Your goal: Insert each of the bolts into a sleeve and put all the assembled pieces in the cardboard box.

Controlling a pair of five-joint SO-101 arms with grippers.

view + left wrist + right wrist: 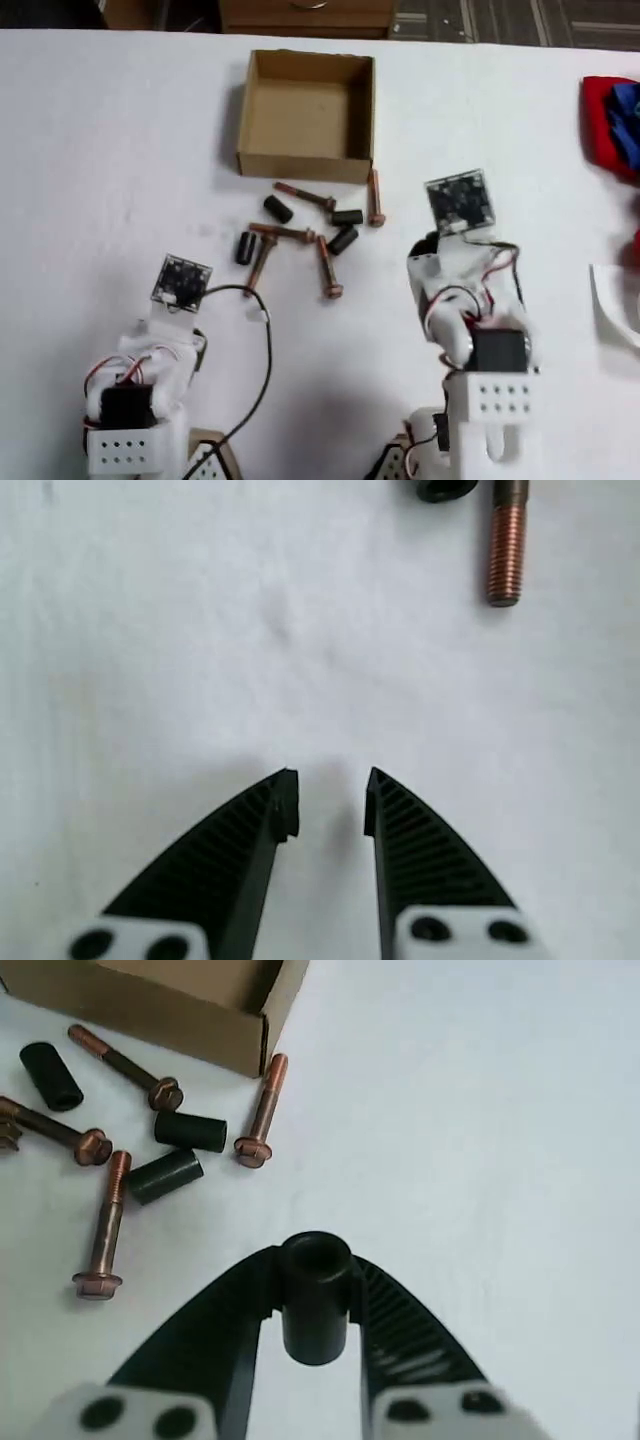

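The open cardboard box (310, 115) stands at the back centre with nothing inside it, and its corner (200, 1010) is also in the right wrist view. In front of it lie several copper bolts (303, 196) (262, 1110) mixed with black sleeves (278, 209) (190, 1130). My right gripper (315, 1272) is shut on one black sleeve (316, 1305), held upright above bare table to the right of the pile. My left gripper (330, 800) is open over bare table with nothing between its fingers. A bolt's threaded end (505, 555) and a sleeve (445, 488) lie beyond it.
The left arm (150, 370) sits at the front left and the right arm (470, 300) at the front right. A black cable (266, 345) loops between them. A red and blue object (612, 120) and a white item (615, 310) lie at the right edge.
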